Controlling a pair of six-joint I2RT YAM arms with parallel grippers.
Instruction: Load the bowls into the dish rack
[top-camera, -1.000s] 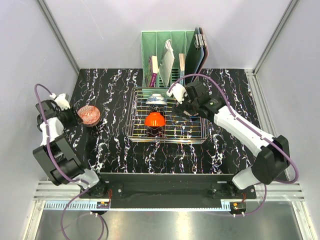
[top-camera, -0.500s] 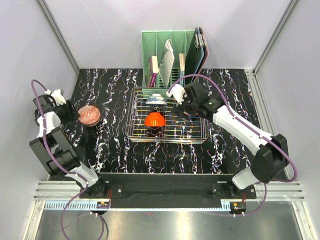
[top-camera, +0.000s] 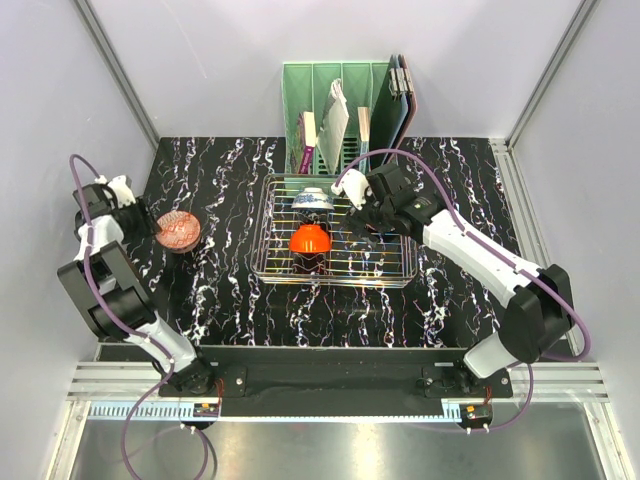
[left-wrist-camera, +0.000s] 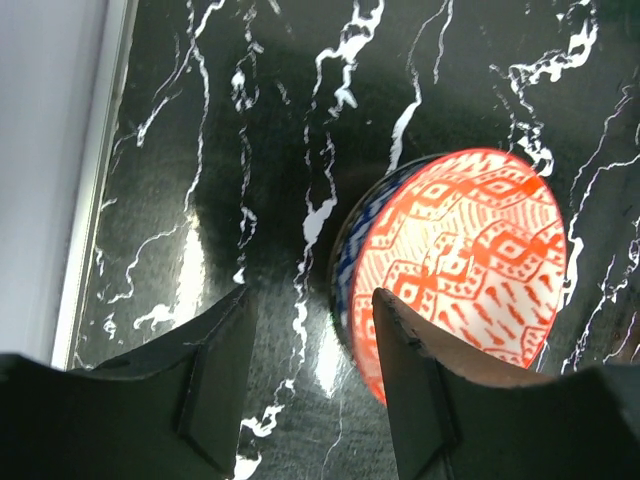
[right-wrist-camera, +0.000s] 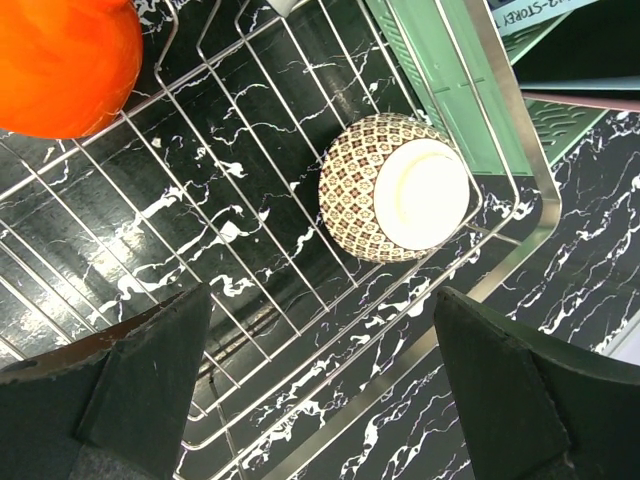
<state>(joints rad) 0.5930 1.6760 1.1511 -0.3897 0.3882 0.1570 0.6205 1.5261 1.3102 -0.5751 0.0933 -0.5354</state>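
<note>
- The pink-red bowl (top-camera: 178, 230) is sitting mouth-up on the black marbled table (top-camera: 230, 300), well apart from the dish rack (top-camera: 385, 262) and off to its left. It is the only bowl showing outside the rack.
- The left gripper (left-wrist-camera: 312, 300) is hanging just beside this bowl with its fingers (left-wrist-camera: 215, 380) spread. The bowl's near rim is lying in the gap between them, one finger seemingly over the patterned inside and the other outside the blue wall. The pictures are not showing whether either finger is touching.
- Three bowls are lying in the rack. The orange-red bowl (top-camera: 310, 240) is near the middle and the white-blue bowl (top-camera: 313, 202) is just behind it. The cream lattice bowl (right-wrist-camera: 395, 188) is tipped with its foot toward the wrist camera, in the corner nearest the green organizer (right-wrist-camera: 450, 70).
- The right gripper (right-wrist-camera: 322, 295) is hovering over the rack wires, jaws wide apart and carrying nothing.
- The pink-red bowl is looking like glazed ceramic, so I am judging it rigid, light enough for one arm, slick under the pads and liable to chip.
- The rim is looking like the place to pinch, one finger inside and one outside, since the round wall is offering no flat face.
- A shallow or skewed bite is risking the bowl swinging or slipping out, and a hard set-down on the wire tines is risking a chip.
</note>
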